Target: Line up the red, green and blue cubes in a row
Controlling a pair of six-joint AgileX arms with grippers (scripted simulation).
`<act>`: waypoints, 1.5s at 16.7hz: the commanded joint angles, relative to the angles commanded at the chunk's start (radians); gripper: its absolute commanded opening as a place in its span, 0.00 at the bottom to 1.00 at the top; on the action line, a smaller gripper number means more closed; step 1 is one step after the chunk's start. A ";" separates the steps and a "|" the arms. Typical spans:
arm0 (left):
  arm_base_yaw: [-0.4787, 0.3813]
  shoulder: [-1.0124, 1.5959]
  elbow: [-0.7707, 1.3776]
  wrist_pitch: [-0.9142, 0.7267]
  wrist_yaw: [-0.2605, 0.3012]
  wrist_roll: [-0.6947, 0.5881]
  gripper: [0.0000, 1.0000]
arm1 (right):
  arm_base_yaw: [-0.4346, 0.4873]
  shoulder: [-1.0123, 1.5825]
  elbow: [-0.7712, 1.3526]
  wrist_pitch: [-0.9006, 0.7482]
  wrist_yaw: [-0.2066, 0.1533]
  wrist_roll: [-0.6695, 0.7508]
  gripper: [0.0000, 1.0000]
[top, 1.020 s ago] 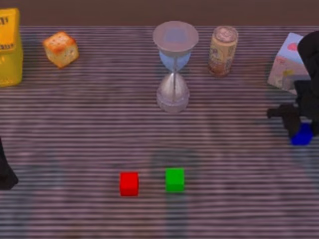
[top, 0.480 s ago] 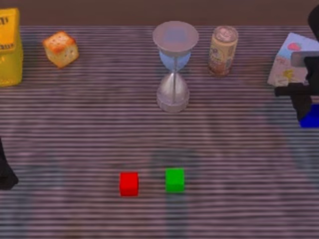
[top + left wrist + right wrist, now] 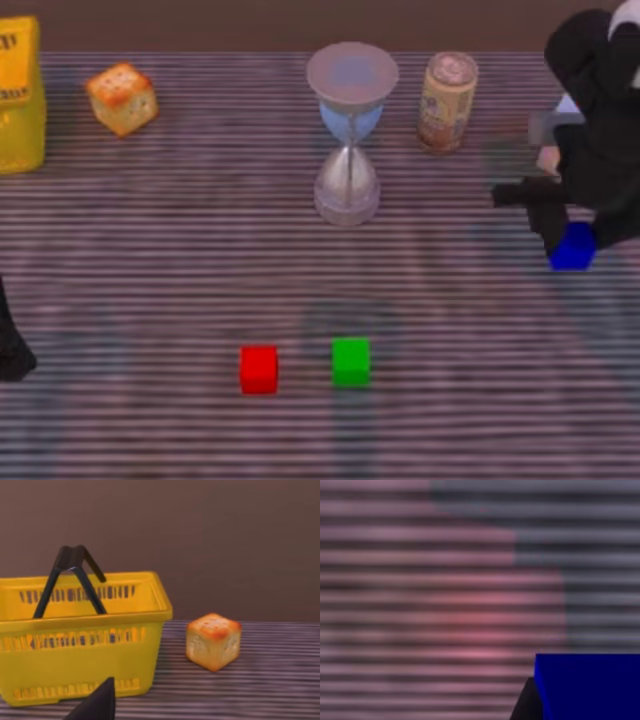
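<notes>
Top view, read from left to right: the left claw (image 3: 12, 352) sits parked at the tabletop's (image 3: 180, 260) nine-o'clock edge, and I cannot tell whether its fingers are apart or together. Toward six o'clock the red cube (image 3: 259, 369) and green cube (image 3: 351, 361) lie just beside each other, a small gap between them, forming a row that runs along the three-to-nine line. Well apart from them, at about three o'clock, the right claw (image 3: 572, 240) holds the blue cube (image 3: 572, 247), clamped on it; whether the cube is clear of the tabletop I cannot say for sure. From that claw the open slot beside the green cube lies toward about eight o'clock. The right arm is plainly the nearer one, and the row's axis means the blue cube belongs on the green cube's three-o'clock side.
</notes>
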 joint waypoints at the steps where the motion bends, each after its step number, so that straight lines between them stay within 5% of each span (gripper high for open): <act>1: 0.000 0.000 0.000 0.000 0.000 0.000 1.00 | 0.052 -0.013 -0.013 -0.003 0.000 0.053 0.00; 6: 0.000 0.000 0.000 0.000 0.000 0.000 1.00 | 0.320 -0.085 -0.080 -0.012 0.002 0.323 0.00; 9: 0.000 0.000 0.000 0.000 0.000 0.000 1.00 | 0.400 -0.119 -0.104 -0.009 0.004 0.403 0.00; 25: 0.000 0.000 0.000 0.000 0.000 0.000 1.00 | 0.409 -0.016 -0.256 0.247 0.005 0.414 0.00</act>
